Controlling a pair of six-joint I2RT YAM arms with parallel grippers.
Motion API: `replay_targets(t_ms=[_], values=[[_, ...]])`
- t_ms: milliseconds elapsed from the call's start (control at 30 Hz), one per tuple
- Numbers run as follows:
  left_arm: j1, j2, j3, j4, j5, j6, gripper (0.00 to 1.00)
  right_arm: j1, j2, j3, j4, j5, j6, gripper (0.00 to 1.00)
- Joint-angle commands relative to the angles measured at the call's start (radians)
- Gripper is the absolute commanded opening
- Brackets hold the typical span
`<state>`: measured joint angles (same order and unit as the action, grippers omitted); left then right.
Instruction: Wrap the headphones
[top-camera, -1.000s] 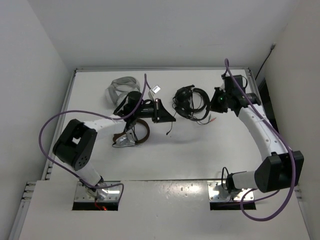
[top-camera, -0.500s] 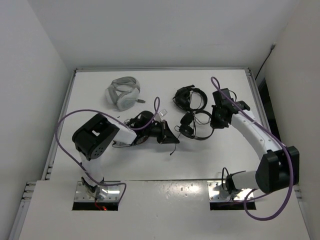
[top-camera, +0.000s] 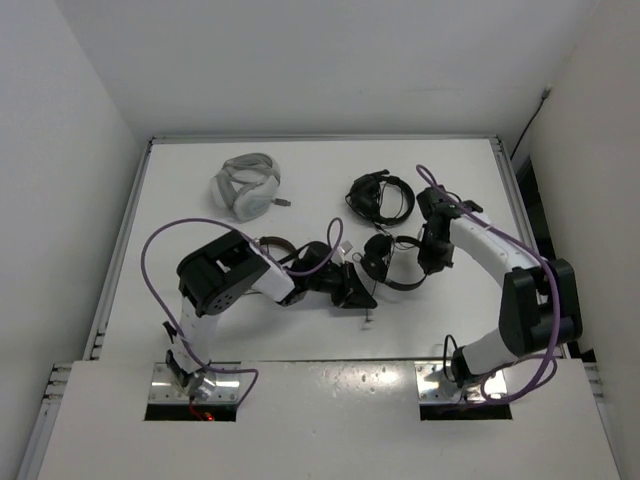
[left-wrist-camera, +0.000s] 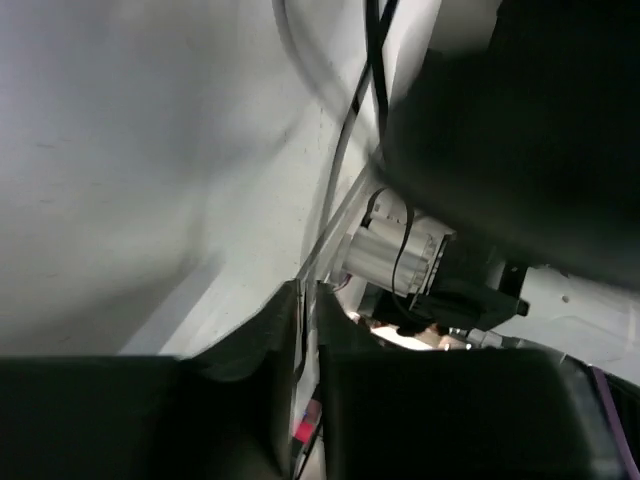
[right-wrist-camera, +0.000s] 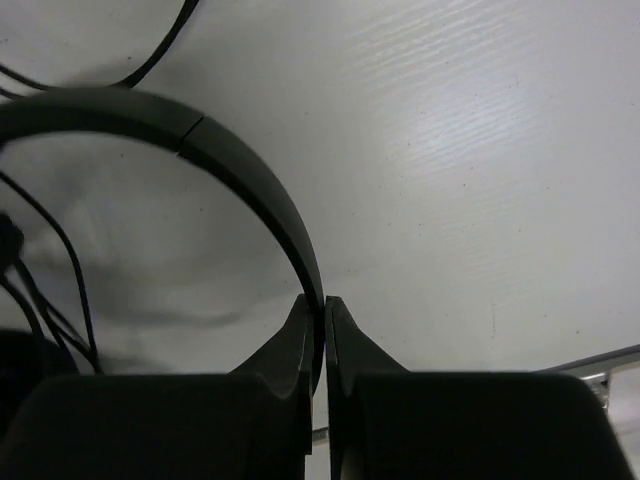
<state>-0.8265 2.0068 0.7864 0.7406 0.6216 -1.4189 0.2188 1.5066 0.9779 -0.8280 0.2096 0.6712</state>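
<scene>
Robot lab test cell. White counter (top-camera: 450, 310) boxed by bare white walls (top-camera: 330, 70) — two bolted arms (top-camera: 215, 280), purple cabling (top-camera: 146, 262) exposed.

My left arm (top-camera: 270, 283) and right arm (top-camera: 492, 248) were smooth white tubes jointed with blocky black housings. Each trailed a looping purple cable (top-camera: 147, 262) up from a silvery base plate (top-camera: 165, 383). My left gripper (left-wrist-camera: 308, 292) and right gripper (right-wrist-camera: 323, 302) each ended in two matte black, wedge-shaped fingers (right-wrist-camera: 270, 395).

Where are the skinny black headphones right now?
Top view: the headphones are mid-table, just below the bulkier black pair, headband pinched by the right gripper.
</scene>
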Motion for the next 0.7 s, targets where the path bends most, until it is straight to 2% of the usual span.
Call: replay_targets(t_ms=[0,33,67,233,367,533,667], values=[[-0.06,0.03,0.036,0.045,-0.006,-0.08,0.21,0.007,0.016,0.008,0.076,0.046,0.09,0.0],[-0.075,0.041,0.051,0.045,-0.017,-0.08,0.32,0.007,0.017,-0.001,0.085,0.047,0.09,0.0],[-0.076,0.041,0.051,0.045,-0.017,-0.09,0.36,0.017,0.026,-0.01,0.095,0.072,0.09,0.0],[-0.108,0.052,0.062,0.023,-0.046,-0.101,0.47,0.027,0.037,-0.045,0.133,0.105,0.08,0.0],[-0.108,0.023,0.051,-0.05,-0.057,-0.088,0.48,0.036,0.037,-0.07,0.156,0.148,0.071,0.0],[-0.072,-0.086,0.013,-0.168,-0.094,0.029,0.48,0.014,0.037,-0.102,0.165,0.166,0.053,0.0],[-0.036,-0.172,-0.021,-0.256,-0.068,0.127,0.48,-0.004,0.026,-0.136,0.175,0.134,0.044,0.0]])
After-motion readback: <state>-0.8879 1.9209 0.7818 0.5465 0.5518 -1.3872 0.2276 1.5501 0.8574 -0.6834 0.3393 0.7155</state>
